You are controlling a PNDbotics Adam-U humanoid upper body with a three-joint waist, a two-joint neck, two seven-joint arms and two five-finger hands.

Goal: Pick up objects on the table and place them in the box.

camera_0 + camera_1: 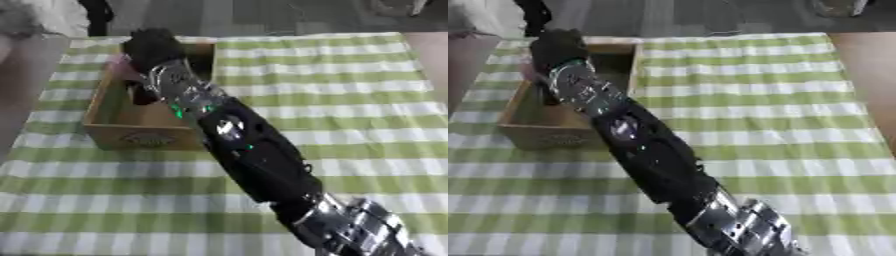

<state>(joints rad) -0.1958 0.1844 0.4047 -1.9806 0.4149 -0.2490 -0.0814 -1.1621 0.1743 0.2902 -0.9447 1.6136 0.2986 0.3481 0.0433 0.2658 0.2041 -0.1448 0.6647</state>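
An open wooden box [144,139] stands at the far left of the table on a green and white checked cloth [350,100]. My right arm [254,150] reaches in from the lower right corner, diagonally across the cloth. My right hand [153,45], black and seen from its back, is over the box's far part. Something pink [121,65] shows at the hand's left side, just over the box's left wall; how it is held is hidden. A dark shape [140,95] hangs below the hand inside the box. The left hand is out of sight.
The cloth's left edge runs close beside the box, with brown table top [22,90] beyond it. The cloth to the right of the arm carries no objects. Dark shapes stand past the far edge.
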